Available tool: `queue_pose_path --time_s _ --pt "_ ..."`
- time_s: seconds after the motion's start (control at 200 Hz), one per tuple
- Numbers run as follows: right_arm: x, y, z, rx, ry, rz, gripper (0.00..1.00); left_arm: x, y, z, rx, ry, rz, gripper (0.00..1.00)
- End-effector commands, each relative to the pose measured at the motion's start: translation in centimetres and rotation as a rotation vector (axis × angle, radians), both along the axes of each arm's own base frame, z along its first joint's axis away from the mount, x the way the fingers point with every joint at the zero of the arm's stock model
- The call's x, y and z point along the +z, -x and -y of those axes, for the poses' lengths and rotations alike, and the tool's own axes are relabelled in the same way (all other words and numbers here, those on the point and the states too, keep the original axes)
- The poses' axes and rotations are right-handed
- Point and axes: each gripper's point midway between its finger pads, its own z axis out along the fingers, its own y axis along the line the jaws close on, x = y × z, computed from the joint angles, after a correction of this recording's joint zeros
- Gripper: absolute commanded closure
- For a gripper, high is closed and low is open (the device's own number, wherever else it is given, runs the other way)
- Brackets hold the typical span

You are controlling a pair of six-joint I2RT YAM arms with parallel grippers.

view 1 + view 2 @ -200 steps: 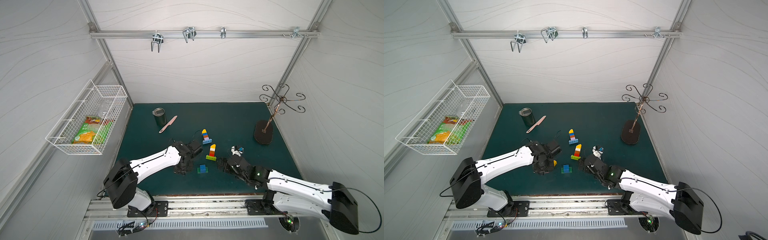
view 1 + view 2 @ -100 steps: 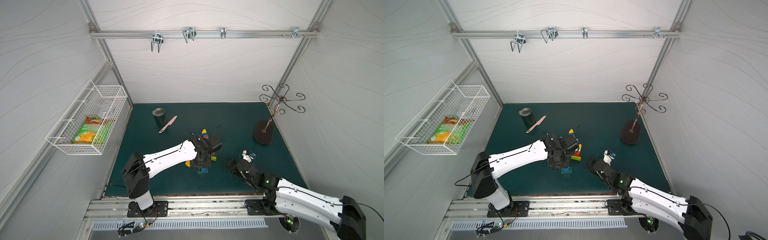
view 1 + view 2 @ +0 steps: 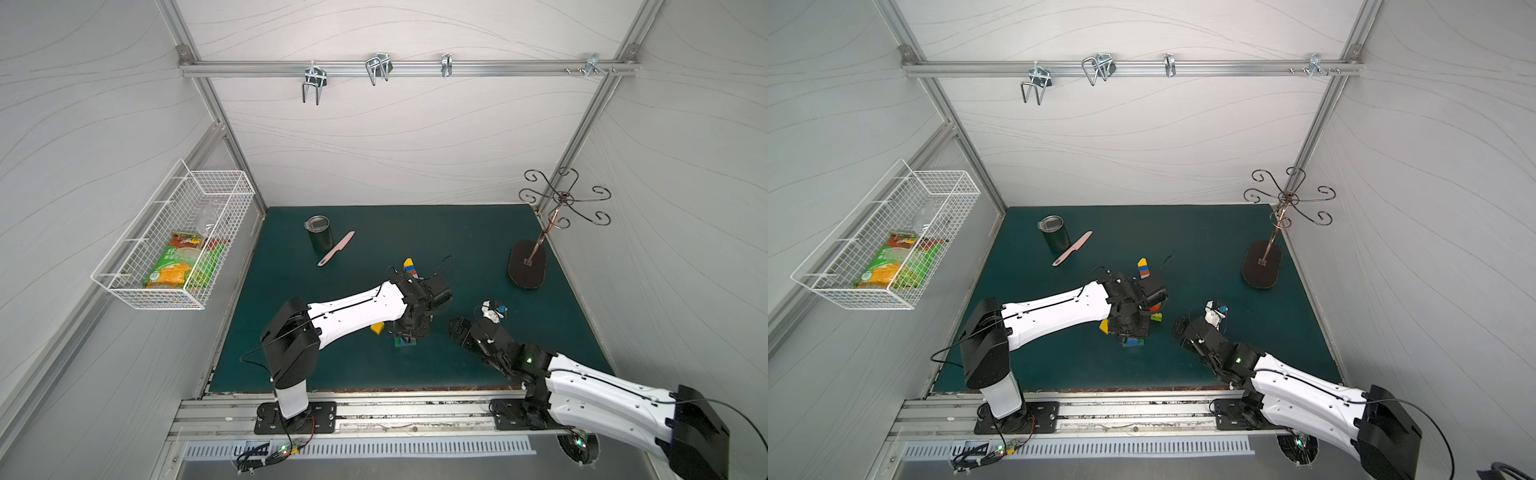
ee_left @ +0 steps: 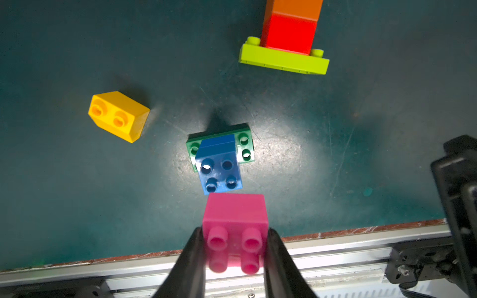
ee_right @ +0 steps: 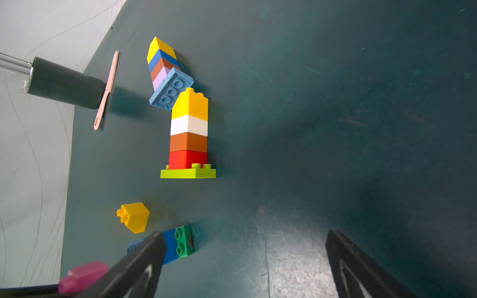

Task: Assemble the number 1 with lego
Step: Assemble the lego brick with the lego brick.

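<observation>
- White panelled walls close in a dark green surface (image 3: 457, 232); the lego work sits near the middle of its front edge.
- Robot's left jaws are clamped on a pink square studded brick (image 4: 235, 214), pressing two opposite side walls, with the studs up and the underside free.
- That brick hangs just over a blue square brick (image 4: 219, 167) seated on a small green studded plate (image 4: 244, 144); I judge it not yet pressed home.
- Robot's right jaws stand wide apart and empty, close to the front edge, beside the blue stack but apart from it.
- Between that stack and the left edge, a yellow sloped brick (image 4: 121, 116) lies loose on its side.
- Handling, as I judge it: these bricks are light, stiff, hollow plastic with smooth, slippery walls. The flat sides are the place to hold, and seating needs a square, straight push. The little green plate could slide or tip under an off-centre press.
- Only the left wrist view shows the clamp and how the studs line up; in both top views the wrist hides them.
- Only the right wrist view shows the whole yellow, white, orange and red tower (image 5: 189, 134) on its lime plate (image 5: 188, 173). Behind it is a second stack (image 5: 161, 62) on a light blue plate (image 5: 171, 89); that stack lies on its side.
</observation>
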Motion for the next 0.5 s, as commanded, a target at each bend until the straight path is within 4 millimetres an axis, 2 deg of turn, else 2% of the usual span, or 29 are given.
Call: queue_pose_path --time_s 0.0,0.495 --pt "0.9 -0.4 -0.6 0.017 -0.015 0.019 0.01 -0.7 -0.4 0.5 -0.030 -0.013 0.005 0.94" --pt "0.6 -0.4 -0.8 0.026 -0.030 0.006 0.01 -1.5 -1.5 -1.1 -0.007 -0.028 0.082 0.95"
